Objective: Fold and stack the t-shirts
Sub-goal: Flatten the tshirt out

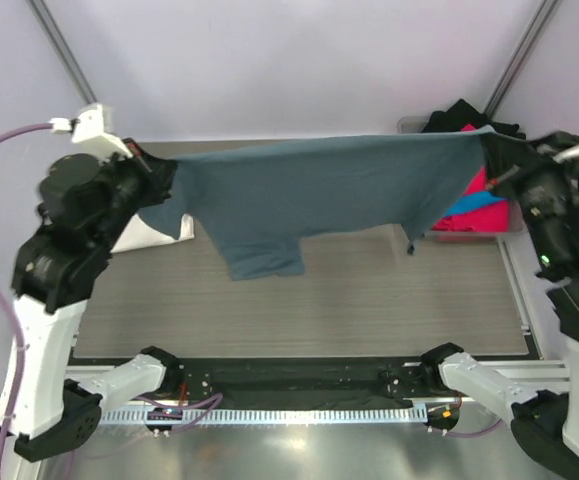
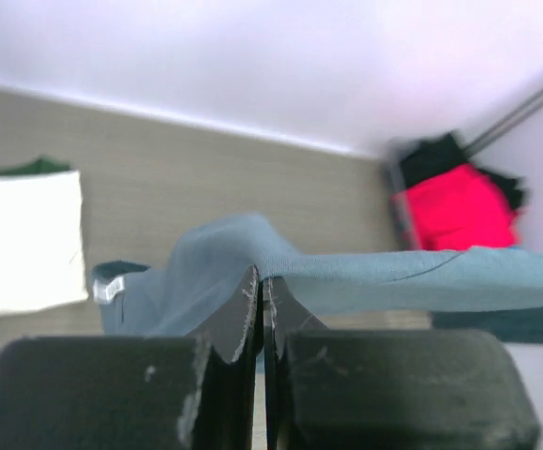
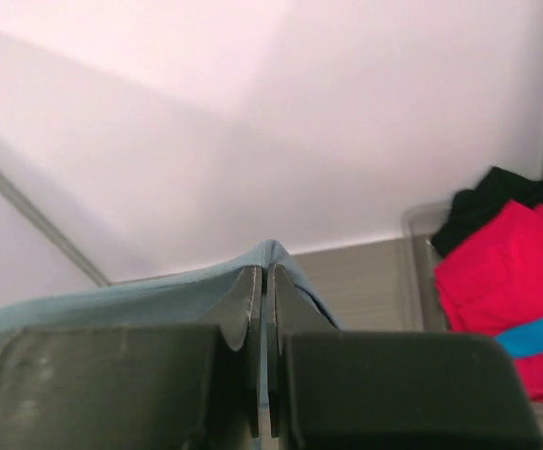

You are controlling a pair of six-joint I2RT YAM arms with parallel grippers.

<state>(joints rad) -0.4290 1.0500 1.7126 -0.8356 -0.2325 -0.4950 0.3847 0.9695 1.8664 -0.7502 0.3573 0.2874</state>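
A slate blue-grey t-shirt (image 1: 319, 190) hangs stretched in the air across the far side of the table, one sleeve drooping at lower left. My left gripper (image 1: 166, 172) is shut on its left end, and in the left wrist view the cloth (image 2: 393, 277) folds over the closed gripper (image 2: 260, 277). My right gripper (image 1: 491, 150) is shut on the right end, with the fabric (image 3: 140, 298) draped over the gripper (image 3: 264, 274). A folded cream-white t-shirt (image 1: 157, 233) lies on the table at the left, and a dark green one (image 2: 27, 169) peeks out behind it.
A bin (image 1: 414, 124) at the far right corner holds a red shirt (image 1: 474, 222), a black one (image 1: 464, 115) and a bright blue one (image 1: 469, 205). Metal frame posts rise at both back corners. The ribbed table mat (image 1: 349, 300) lies below the hanging shirt.
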